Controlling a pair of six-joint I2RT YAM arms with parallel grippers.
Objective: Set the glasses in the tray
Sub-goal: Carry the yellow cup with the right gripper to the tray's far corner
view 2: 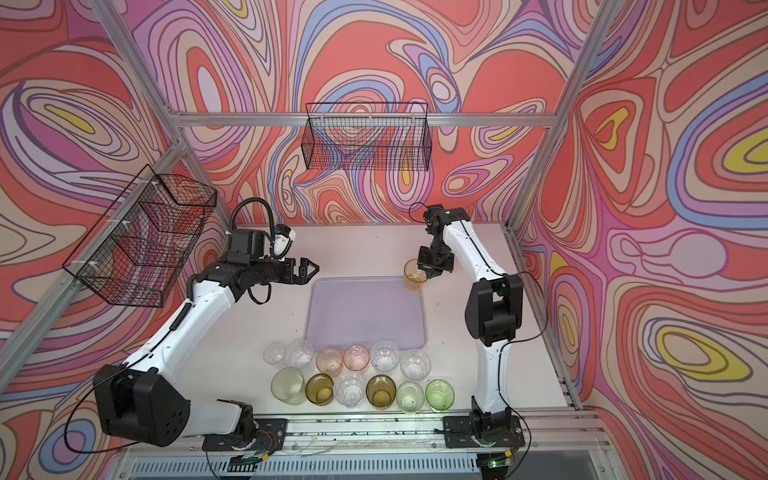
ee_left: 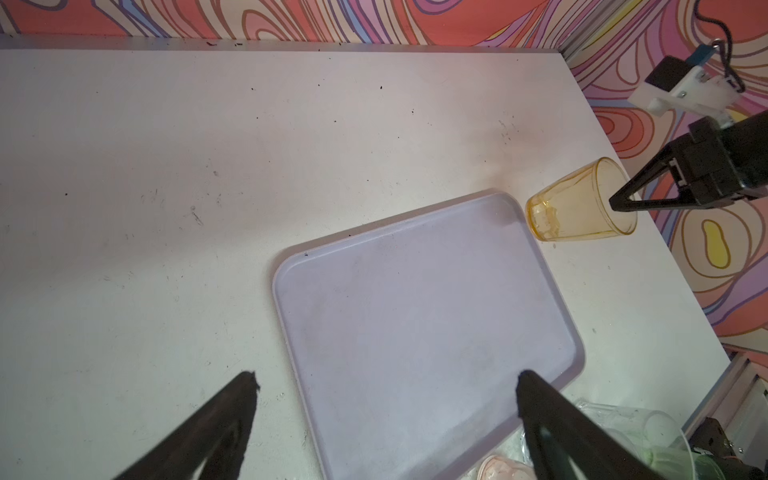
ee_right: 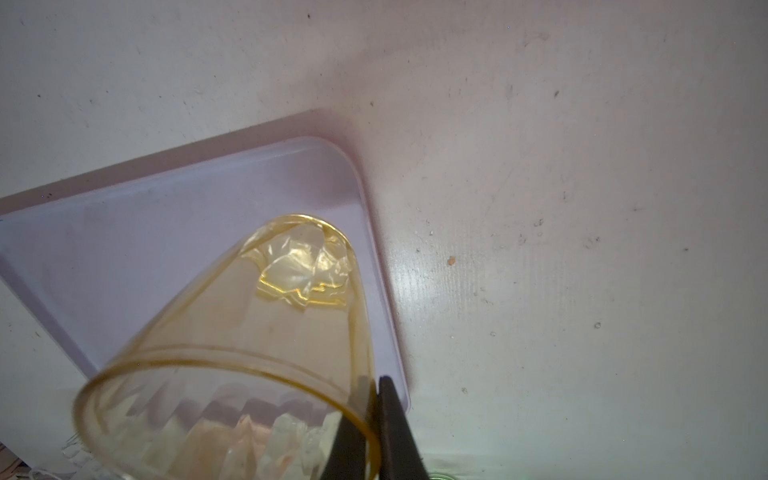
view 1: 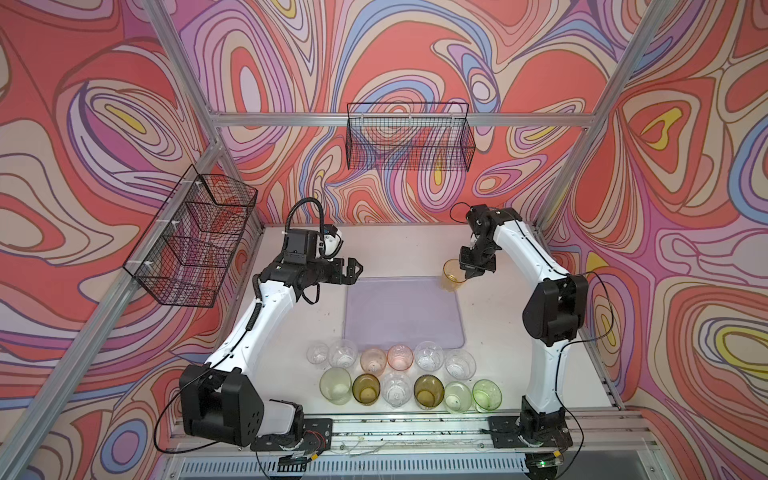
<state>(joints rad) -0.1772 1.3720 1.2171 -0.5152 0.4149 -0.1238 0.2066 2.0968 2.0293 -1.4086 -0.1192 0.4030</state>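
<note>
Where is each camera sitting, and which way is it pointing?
Both top views: high above the front, looking down on table, tray, glasses; left arm and right arm show.
Left wrist: on the left arm, facing across the tray toward the amber glass; its open left claw shows.
Right wrist: on the right arm, facing down at the amber glass; right claw shut on its rim.
Shared: tray, amber glass.
</note>
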